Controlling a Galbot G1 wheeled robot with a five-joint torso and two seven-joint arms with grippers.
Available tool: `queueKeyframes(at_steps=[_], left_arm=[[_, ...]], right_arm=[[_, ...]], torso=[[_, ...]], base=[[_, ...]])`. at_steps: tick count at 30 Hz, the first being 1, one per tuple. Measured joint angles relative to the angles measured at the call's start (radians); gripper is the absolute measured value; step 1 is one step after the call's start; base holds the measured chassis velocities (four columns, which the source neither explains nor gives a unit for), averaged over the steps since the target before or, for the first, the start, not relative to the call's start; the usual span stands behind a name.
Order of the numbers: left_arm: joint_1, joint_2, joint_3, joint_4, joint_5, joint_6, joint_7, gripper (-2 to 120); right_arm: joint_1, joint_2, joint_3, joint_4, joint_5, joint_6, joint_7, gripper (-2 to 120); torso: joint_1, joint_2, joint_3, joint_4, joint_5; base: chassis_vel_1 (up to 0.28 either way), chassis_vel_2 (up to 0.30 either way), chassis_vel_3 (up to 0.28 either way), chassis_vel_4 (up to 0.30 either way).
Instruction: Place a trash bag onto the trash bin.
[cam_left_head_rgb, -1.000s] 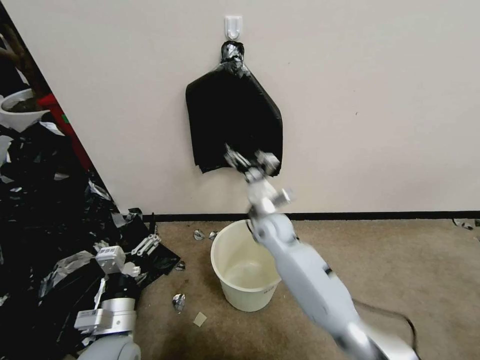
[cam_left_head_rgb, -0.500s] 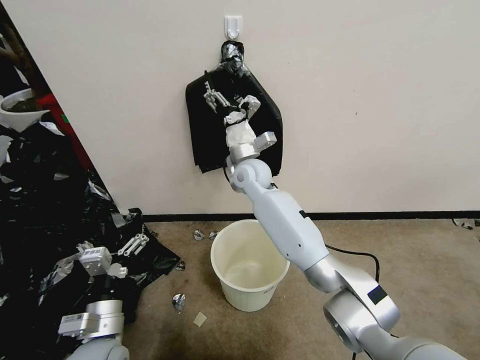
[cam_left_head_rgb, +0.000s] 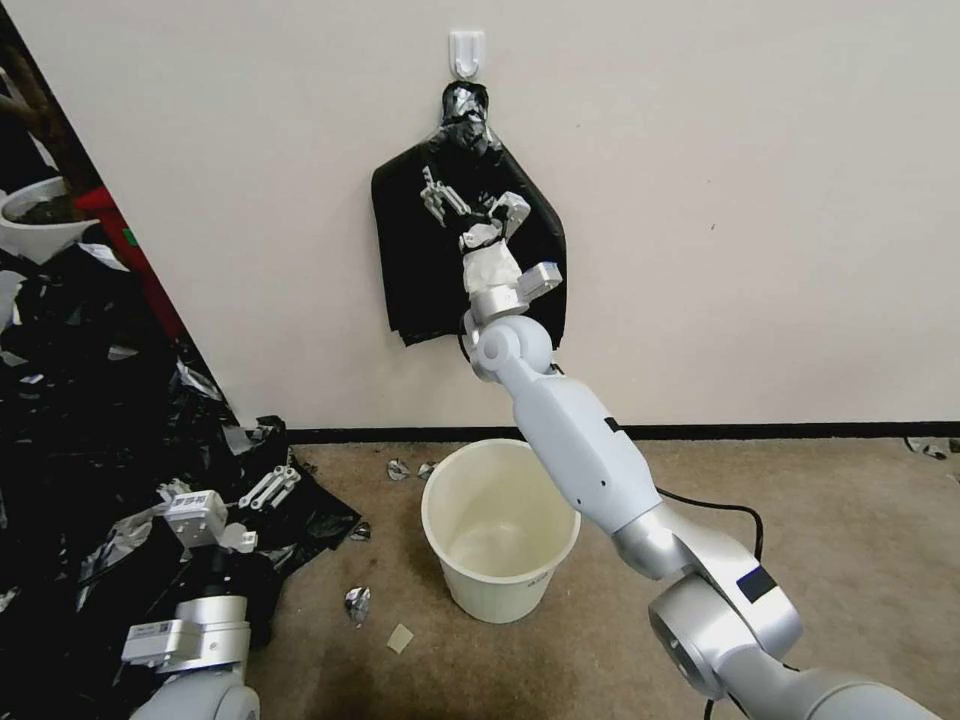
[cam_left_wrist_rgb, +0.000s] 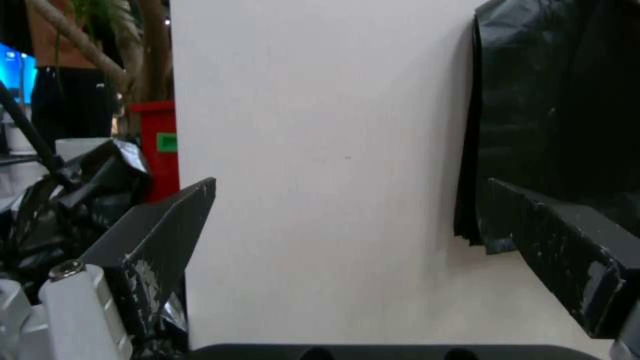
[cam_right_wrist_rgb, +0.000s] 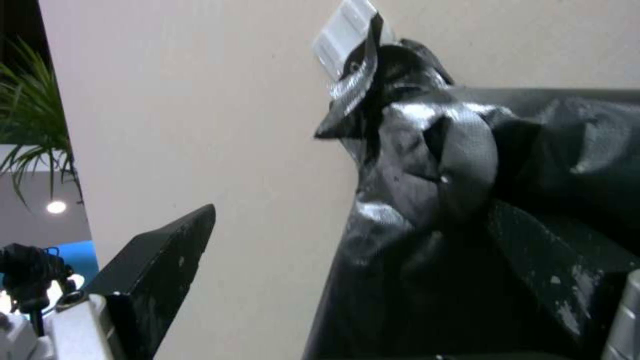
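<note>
- On the brown carpet (cam_left_head_rgb: 850, 520), right below the wall hook (cam_left_head_rgb: 467, 52), stands the trash bin (cam_left_head_rgb: 497, 545): cream, upright, nothing inside, close to the black baseboard (cam_left_head_rgb: 760, 432).
- Room: plain cream wall (cam_left_head_rgb: 750, 200) behind the bin; left of the bin a big heap of black plastic sheets (cam_left_head_rgb: 80, 420); small foil-like scraps (cam_left_head_rgb: 357, 603) on the carpet btwn heap & bin; white pot (cam_left_head_rgb: 35, 225) far up-left of the bin; black cable (cam_left_head_rgb: 715, 510) just right of the bin.
- Bundle of black bags (cam_left_head_rgb: 410, 260) w/ silvery taped neck hangs from the hook, straight above the bin; its taped neck fills much of the right wrist view (cam_right_wrist_rgb: 413, 150).
- Right gripper (cam_left_head_rgb: 470, 205) is up over the bin, against the upper part of the bundle, fingers spread apart, nothing pinched; arm rises from lower right across the bin's rim.
- Left gripper (cam_left_head_rgb: 272, 486) is low, left of the bin, over the heap's edge, fingers spread, nothing btwn them; left wrist view looks at bare wall & the bundle's edge (cam_left_wrist_rgb: 533, 125).
- Vs 0.5 s ago: right gripper sits slightly further right & a touch lower on the bundle; left gripper about the same spot; bin & bundle unmoved.
- Single loose trash bag: can't tell it apart from the bundle.
</note>
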Motion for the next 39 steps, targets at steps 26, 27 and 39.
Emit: queueKeyframes(at_steps=[26,27,39], left_arm=[[0.0,-0.013,0.003,0.034,0.032,-0.026,-0.001,100],[-0.001,-0.013,0.004,0.036,0.033,-0.028,-0.001,100],[-0.006,-0.024,0.015,0.06,0.047,-0.039,-0.001,100]], right_arm=[[0.042,0.003,0.036,-0.028,0.066,-0.003,-0.022,27],[0.042,0.002,0.038,-0.028,0.066,-0.003,-0.025,22],[-0.012,0.001,0.053,0.024,0.122,-0.001,-0.135,0]], torso=[[0.0,0.0,0.0,0.0,0.0],[0.0,0.0,0.0,0.0,0.0],[0.0,0.0,0.0,0.0,0.0]], base=[[0.0,0.0,0.0,0.0],[0.0,0.0,0.0,0.0],[0.0,0.0,0.0,0.0]])
